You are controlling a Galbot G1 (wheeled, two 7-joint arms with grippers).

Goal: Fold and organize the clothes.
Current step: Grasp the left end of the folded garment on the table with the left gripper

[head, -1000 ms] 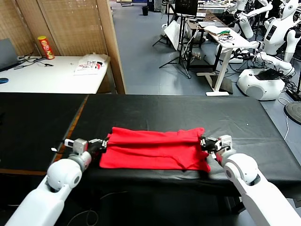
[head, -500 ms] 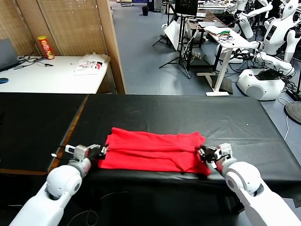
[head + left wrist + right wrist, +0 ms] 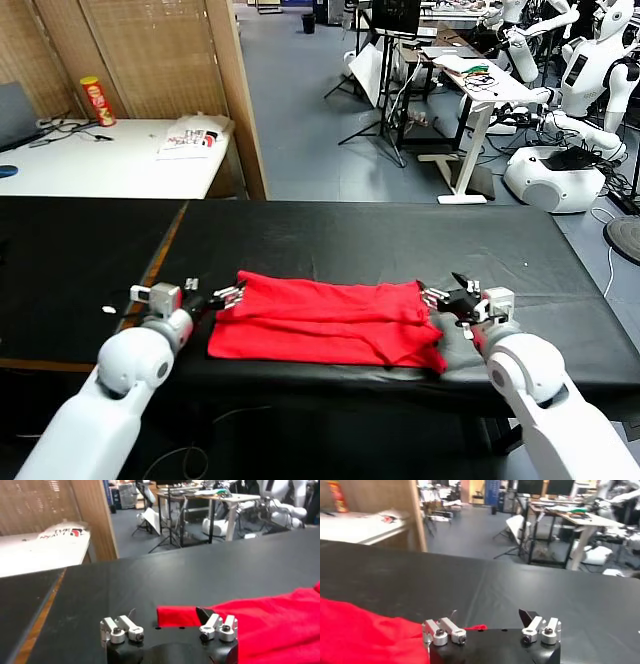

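Note:
The clothes are one red T-shirt (image 3: 325, 318), folded into a long flat band across the near part of the black table (image 3: 400, 240). My left gripper (image 3: 228, 295) stands open at the shirt's left end. In the left wrist view a corner of the T-shirt (image 3: 176, 616) lies between the spread fingers of that gripper (image 3: 167, 614), and they do not clamp it. My right gripper (image 3: 447, 296) is open at the shirt's right end. In the right wrist view the T-shirt (image 3: 360, 635) lies off to one side, and the right gripper (image 3: 489, 614) holds nothing.
The shirt's near edge lies close to the table's front edge (image 3: 330, 372). An orange seam (image 3: 160, 262) crosses the black top on the left. Behind stand a white table (image 3: 110, 160) with a red can (image 3: 97, 100), a wooden partition (image 3: 235, 100) and other robots (image 3: 590, 80).
Both grippers were shut on the shirt's ends a second ago. They have since opened and let go. The shirt has settled flat, and both hands have shifted slightly away from the front edge.

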